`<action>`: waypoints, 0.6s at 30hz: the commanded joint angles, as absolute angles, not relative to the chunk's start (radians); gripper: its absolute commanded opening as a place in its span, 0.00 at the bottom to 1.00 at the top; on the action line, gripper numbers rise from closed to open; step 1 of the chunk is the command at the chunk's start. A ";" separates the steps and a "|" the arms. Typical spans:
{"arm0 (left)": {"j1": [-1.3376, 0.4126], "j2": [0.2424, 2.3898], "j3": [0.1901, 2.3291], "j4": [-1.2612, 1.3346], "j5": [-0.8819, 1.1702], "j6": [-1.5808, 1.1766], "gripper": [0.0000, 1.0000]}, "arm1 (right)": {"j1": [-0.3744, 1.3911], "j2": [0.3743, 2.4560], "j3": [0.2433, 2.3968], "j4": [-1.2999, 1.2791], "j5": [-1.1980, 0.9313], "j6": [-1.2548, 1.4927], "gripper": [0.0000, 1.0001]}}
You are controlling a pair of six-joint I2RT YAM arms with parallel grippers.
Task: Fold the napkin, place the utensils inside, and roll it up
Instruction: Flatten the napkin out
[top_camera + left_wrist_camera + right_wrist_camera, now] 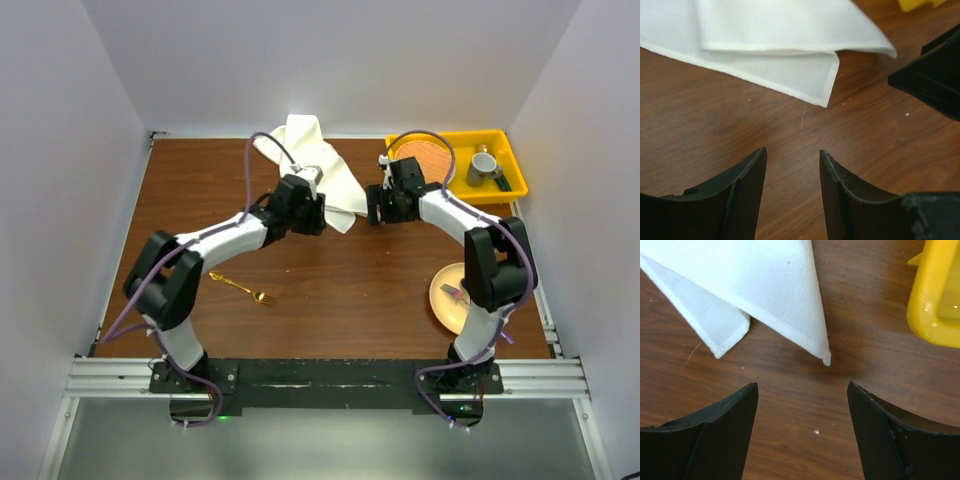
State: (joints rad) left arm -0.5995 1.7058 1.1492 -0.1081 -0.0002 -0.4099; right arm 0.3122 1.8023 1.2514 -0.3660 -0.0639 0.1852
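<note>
Since the napkin (318,165) lies doubled over at the far middle of the tabletop (330,290), its layered corners pointing back toward the arms, both arms are stretched forward to meet it. My guess is that each means to take a corner and square up the fold.

The left arm runs out from its base with its elbow raised and its forearm angled in toward the centre. The left end effector (308,216) hangs low over the wood, just short of the lower layer's hemmed corner. Its fingers (747,180) are spread, with only bare tabletop between them.

The right arm mirrors this from the other side. The right end effector (383,206) is spread wider and is also empty, with the pointed tip of the upper layer just ahead of its gap. The yellow tray (935,300) is close on its right.

The gold fork (240,287) lies well apart from the cloth, on the near left beside the left arm, presumably waiting until the fold is done. A cream plate (443,305) carrying a purple-ended utensil (455,292) sits near the right arm's base.
</note>
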 commanded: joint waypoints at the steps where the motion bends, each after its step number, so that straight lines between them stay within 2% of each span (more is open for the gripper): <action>1: -0.621 1.805 1.224 -0.034 -0.020 -0.443 0.49 | 0.311 1.859 1.339 -0.357 -0.045 0.123 0.73; 6: -0.650 1.907 1.293 -0.020 -0.021 -0.440 0.50 | 0.304 1.939 1.377 -0.353 0.000 0.095 0.76; 11: -0.742 1.974 1.342 -0.006 -0.176 -0.399 0.50 | 0.298 1.977 1.388 -0.333 0.011 0.080 0.72; 13: -0.762 2.014 1.368 0.003 -0.219 -0.379 0.50 | 0.295 1.993 1.393 -0.321 0.005 0.077 0.67; 16: -0.773 2.075 1.434 -0.044 -0.259 -0.367 0.49 | 0.295 2.005 1.404 -0.318 0.006 0.078 0.47; 17: -0.776 2.085 1.451 -0.043 -0.268 -0.364 0.49 | 0.296 2.002 1.401 -0.308 0.008 0.077 0.32; 18: -0.779 2.094 1.460 -0.041 -0.275 -0.356 0.49 | 0.295 1.997 1.391 -0.305 0.008 0.077 0.28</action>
State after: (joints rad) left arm -0.7784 2.0480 1.3880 -0.0498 -0.1783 -0.3992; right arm 0.2996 1.9987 1.3640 -0.3481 -0.0048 0.0872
